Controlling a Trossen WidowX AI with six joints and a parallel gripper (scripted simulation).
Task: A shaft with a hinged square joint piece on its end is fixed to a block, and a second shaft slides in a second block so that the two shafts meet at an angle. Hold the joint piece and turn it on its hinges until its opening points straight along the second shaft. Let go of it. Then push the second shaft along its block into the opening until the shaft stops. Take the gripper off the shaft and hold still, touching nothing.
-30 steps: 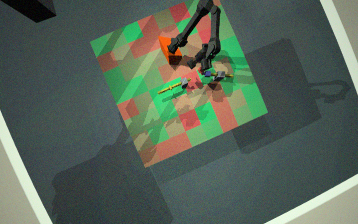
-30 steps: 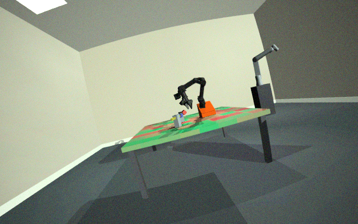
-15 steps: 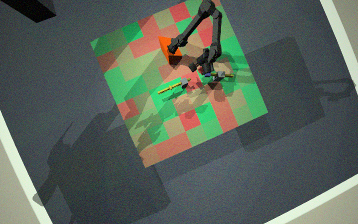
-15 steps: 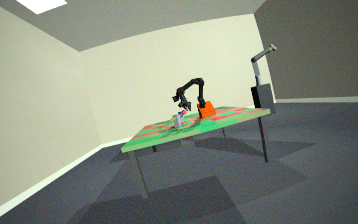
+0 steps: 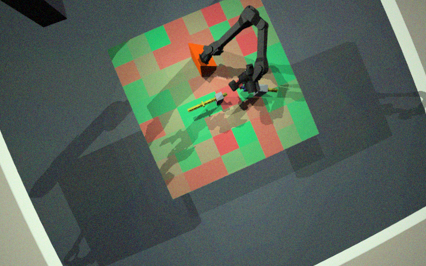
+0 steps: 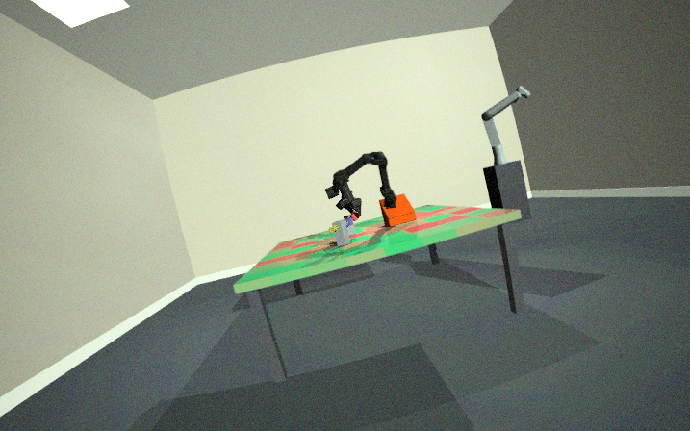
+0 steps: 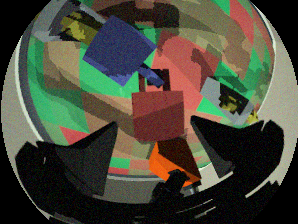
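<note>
The red joint piece (image 7: 158,107) (image 6: 354,216) hangs by dark hinge parts off the blue part (image 7: 120,50) (image 6: 349,221) on the fixed shaft (image 7: 75,29) (image 5: 274,89), which is yellow and runs through a grey block (image 5: 264,88). Which way its opening points is unclear. The second shaft (image 5: 196,107) (image 7: 231,104), also yellow, runs through the other grey block (image 5: 219,97) (image 6: 342,234) (image 7: 212,91); its near end is apart from the joint piece. My gripper (image 7: 155,122) is open and empty, one finger on each side of the red piece in the wrist view, close above it. The arm partly covers it in the top view.
An orange wedge (image 5: 196,54) (image 6: 400,211) (image 7: 161,161) stands under the arm's base. The table (image 5: 207,171) (image 6: 422,240) has a red and green patchwork top. Another grey arm (image 6: 491,131) stands on a dark pedestal (image 6: 512,187) beyond the table.
</note>
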